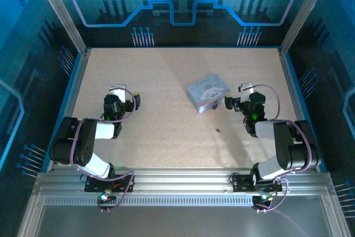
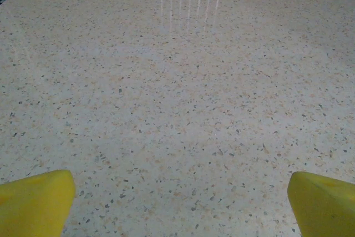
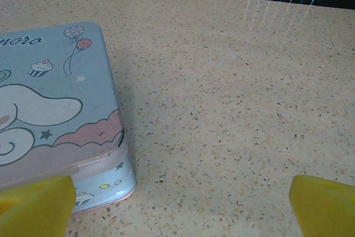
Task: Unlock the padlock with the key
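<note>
So far: we judge the task not begun. Neither piece is held, and lock and key lie apart on the table (image 1: pixel 161 70).
Padlock: we take the tiny dark lump (image 1: pixel 213 105) just beside the middle of the tin's near side to be the padlock; it is too small to tell whether its shackle is shut.
Key: we take the dark sliver (image 1: pixel 218 131) nearer to us to be the key, lying alone on bare table.
Left gripper (image 1: pixel 136 100): spread wide and empty, over bare table on the left, well apart from both pieces.
Right gripper (image 1: pixel 228 102): spread wide and empty, just right of the padlock.
Left to do: pick up the key, steady the padlock, insert, turn.
In the way: the cartoon-print tin (image 1: pixel 207 93) crowds the padlock's far side, and both pieces lie low and are hard to pinch.
</note>
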### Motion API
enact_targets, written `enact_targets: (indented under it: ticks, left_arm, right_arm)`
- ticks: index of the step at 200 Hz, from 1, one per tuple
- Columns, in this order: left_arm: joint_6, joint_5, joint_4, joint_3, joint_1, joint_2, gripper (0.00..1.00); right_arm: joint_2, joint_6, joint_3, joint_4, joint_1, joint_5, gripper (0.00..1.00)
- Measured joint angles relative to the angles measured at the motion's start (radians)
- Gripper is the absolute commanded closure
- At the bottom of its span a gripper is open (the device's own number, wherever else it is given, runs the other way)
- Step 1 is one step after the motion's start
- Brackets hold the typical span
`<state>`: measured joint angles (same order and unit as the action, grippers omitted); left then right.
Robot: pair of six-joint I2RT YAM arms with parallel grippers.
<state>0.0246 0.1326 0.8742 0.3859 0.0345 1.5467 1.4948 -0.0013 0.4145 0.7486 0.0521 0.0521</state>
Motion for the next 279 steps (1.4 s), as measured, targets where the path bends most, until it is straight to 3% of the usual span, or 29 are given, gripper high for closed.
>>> enact_targets:
  ticks: [174,225,279]
  left_arm:
    - [0.0,0.003,0.0,-0.027,0.001,-0.043,0.01]
    - [-0.053,0.016,-0.227,0.01,0.007,-0.37,0.01]
    - [-0.223,-0.023,-0.525,0.129,0.017,-0.492,0.01]
  right_arm:
    - [-0.003,0.0,0.013,-0.033,0.0,-0.006,0.0]
    - [-0.142,0.01,0.098,-0.241,0.0,0.001,0.0]
    - [-0.318,0.116,0.206,-0.572,0.003,0.016,0.0]
